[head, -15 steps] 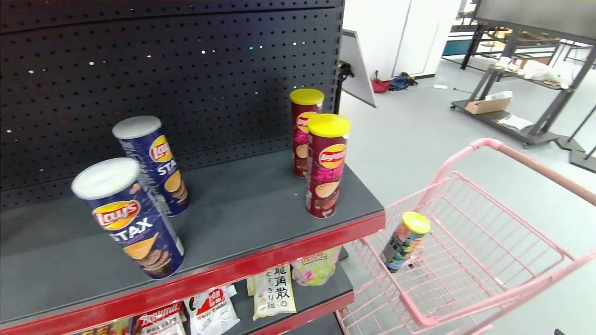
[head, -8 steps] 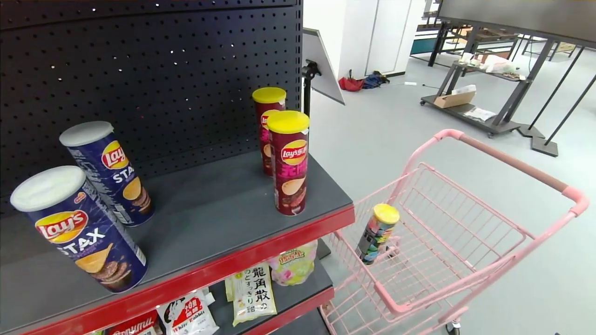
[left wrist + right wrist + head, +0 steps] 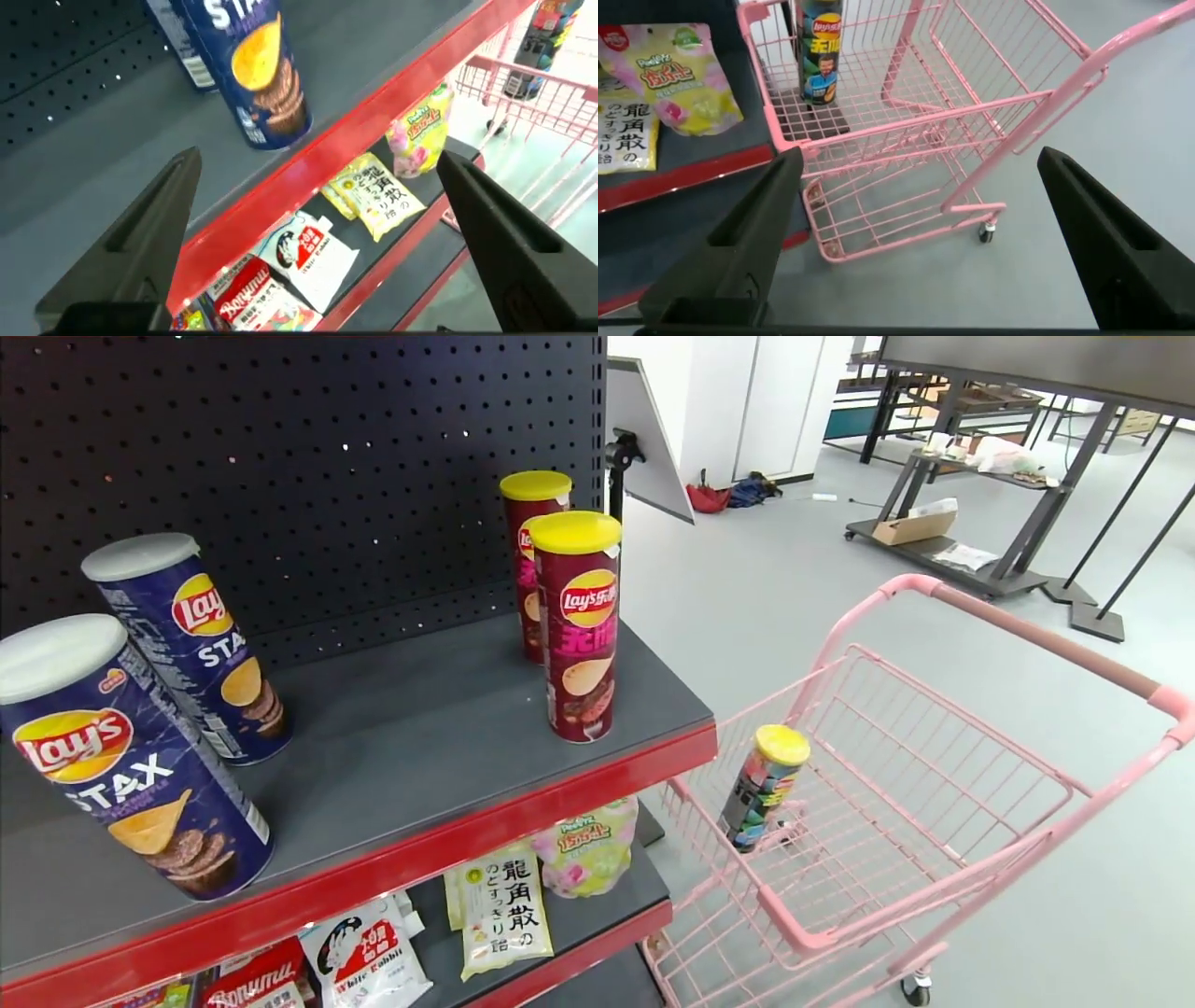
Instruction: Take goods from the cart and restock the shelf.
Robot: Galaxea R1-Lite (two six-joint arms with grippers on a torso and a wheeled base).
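L end effector [image 3: 319, 157] released, empty, by shelf [image 3: 420, 737] beside cart [image 3: 1027, 637], R end effector [image 3: 920, 154] released in front of cart, can [image 3: 761, 789] upright inside cart

Grey floor [image 3: 1008, 280] shows in the gap between the spread fingers [image 3: 729, 261] of the right gripper [image 3: 920, 154] and runs on past their tips. Farther across the room, on the same floor, a white board [image 3: 649, 439] tilts on a black stand [image 3: 614, 457]. A red bag [image 3: 707, 500] and a blue bag [image 3: 752, 490] lie side by side at the foot of a white wall [image 3: 747, 401]. To their right stands a dark metal rack [image 3: 1013, 583]. A cardboard box [image 3: 910, 527] and loose papers [image 3: 962, 558] rest on its low deck, and pale bundles [image 3: 1004, 457] sit on its upper one.
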